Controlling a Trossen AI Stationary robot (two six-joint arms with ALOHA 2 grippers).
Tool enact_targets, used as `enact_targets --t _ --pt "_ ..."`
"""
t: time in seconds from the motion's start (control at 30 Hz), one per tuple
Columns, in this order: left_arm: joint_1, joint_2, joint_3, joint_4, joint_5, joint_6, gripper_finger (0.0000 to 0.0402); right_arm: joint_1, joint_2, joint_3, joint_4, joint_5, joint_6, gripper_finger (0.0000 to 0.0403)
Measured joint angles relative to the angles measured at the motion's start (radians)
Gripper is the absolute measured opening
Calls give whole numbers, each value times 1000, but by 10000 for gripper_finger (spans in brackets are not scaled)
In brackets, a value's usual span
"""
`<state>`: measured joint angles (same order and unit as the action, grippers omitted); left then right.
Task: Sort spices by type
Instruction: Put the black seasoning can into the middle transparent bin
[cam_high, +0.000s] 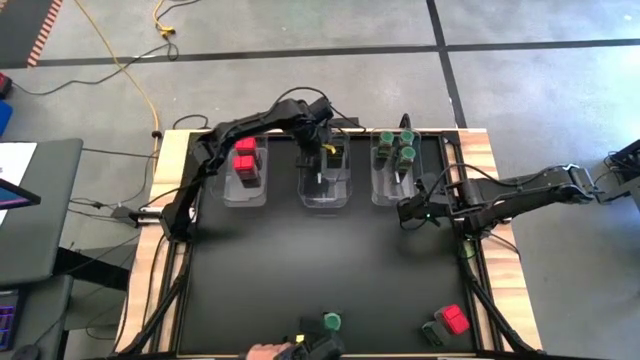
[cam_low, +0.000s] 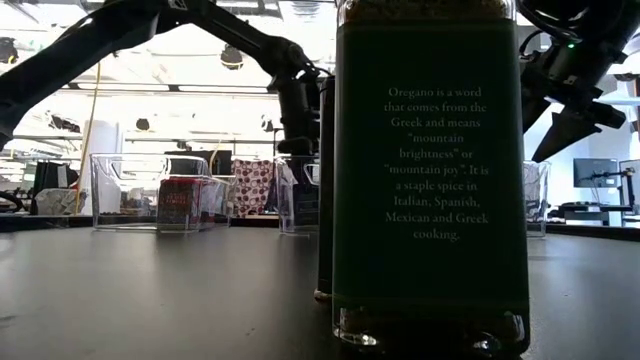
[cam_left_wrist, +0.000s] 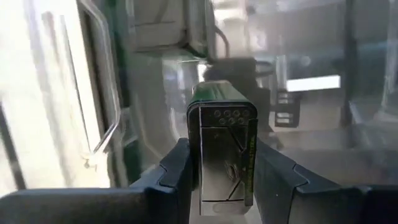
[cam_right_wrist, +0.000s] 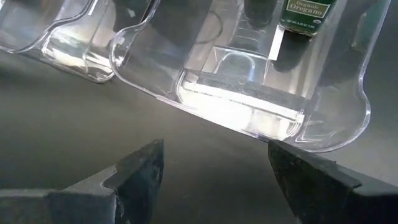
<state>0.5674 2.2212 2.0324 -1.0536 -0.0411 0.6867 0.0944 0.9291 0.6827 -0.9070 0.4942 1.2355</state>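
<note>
On the table (cam_high: 300, 290), 3 clear bins (cam_high: 325, 175) already hold most spices, sorted by kind. The left pincer (cam_high: 328, 148) grips a dark tin (cam_left_wrist: 222, 158) over the middle bin; the right pincer (cam_high: 412, 212) waits wide, empty. Likely left: 1 green-lidded jar (cam_high: 331, 321), 1 red-topped container (cam_high: 455, 319).

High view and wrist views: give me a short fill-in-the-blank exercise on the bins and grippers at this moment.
1. The left gripper is shut on a dark ____ over the middle bin.
2. The red-topped containers sit in the ____ bin of the three.
3. The right gripper hangs ____, holding nothing, beside the right bin.
4. The jars in the right bin have ____ lids.

Missing words: spice container; left; open; green
</note>
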Motion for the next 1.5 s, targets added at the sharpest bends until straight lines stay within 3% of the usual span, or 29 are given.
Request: enact_targets --t 0.43,0.6,0.7,0.93,1.1,1.5 --pt "2 5 0 33 -37 -61 119 -19 0 0 1 0 6 329" --pt "-9 5 0 51 -50 -44 185 -19 0 0 0 0 0 329" --pt "-16 5 0 59 -50 -44 200 -19 0 0 -1 1 -3 329" --pt "-24 5 0 59 -63 -37 198 -19 0 0 -1 0 -5 329" --pt "-25 5 0 58 -125 -38 194 -19 0 0 -1 0 -5 329" --pt "-25 5 50 57 -132 -66 194 -17 0 0 6 -19 -5 329"
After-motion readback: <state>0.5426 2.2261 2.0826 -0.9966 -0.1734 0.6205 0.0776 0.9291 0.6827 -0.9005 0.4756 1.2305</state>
